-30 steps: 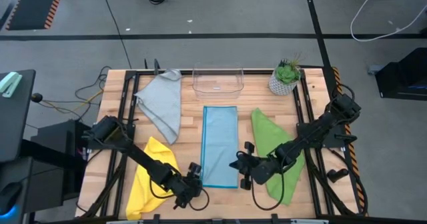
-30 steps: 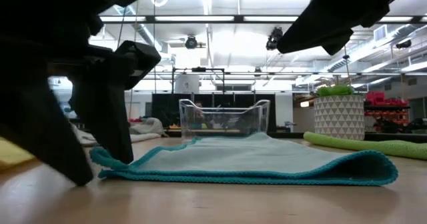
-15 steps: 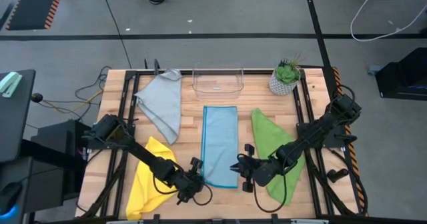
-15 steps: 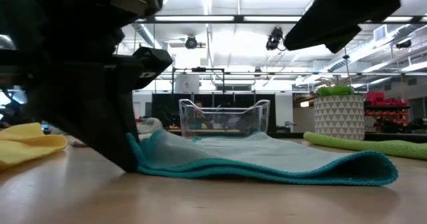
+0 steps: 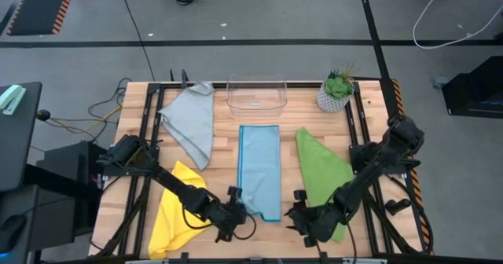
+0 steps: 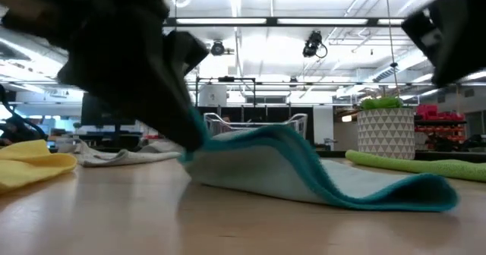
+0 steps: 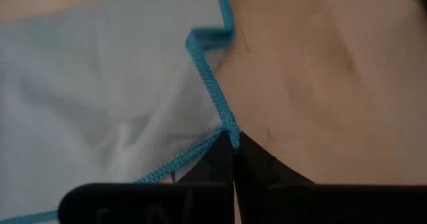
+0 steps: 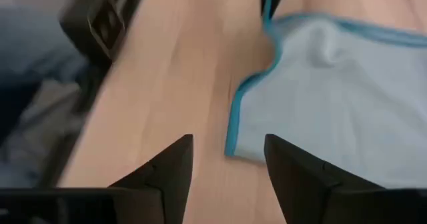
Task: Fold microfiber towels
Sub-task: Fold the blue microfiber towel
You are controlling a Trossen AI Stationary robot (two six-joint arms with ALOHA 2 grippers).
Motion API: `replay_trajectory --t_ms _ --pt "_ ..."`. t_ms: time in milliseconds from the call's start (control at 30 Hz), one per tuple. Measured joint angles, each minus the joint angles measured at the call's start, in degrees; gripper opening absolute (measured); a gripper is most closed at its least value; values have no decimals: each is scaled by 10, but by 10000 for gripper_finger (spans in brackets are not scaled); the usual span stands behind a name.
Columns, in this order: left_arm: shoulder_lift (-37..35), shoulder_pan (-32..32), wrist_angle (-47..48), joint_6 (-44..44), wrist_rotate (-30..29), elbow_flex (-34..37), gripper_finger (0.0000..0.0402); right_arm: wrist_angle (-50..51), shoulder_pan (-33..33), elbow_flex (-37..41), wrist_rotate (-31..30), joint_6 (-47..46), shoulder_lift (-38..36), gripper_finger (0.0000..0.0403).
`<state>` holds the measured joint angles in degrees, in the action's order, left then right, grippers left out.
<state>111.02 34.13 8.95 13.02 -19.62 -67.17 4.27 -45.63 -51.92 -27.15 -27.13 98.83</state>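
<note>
At the table's near edge, left gripper (image 5: 238, 214) pinches light blue towel (image 5: 260, 166); right gripper (image 5: 302, 217) spread.

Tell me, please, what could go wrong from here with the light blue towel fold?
1. The left claw pinches only the corner edge of the light blue towel; that thin hold could slip as the corner lifts.
2. The right claw stands open beside the towel's other near corner without gripping it, so lifting one side alone may skew the fold.
3. The yellow towel lies right by the left arm, which might drag it.
</note>
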Motion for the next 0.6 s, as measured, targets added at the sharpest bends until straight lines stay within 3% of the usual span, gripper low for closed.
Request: replay_trajectory --t_ms 267,600 --pt "0 0 38 20 1 -35 4 -44 0 0 -17 -1 60 198" --pt "0 1 83 47 -32 -80 5 -47 -1 -12 -34 9 69 235"
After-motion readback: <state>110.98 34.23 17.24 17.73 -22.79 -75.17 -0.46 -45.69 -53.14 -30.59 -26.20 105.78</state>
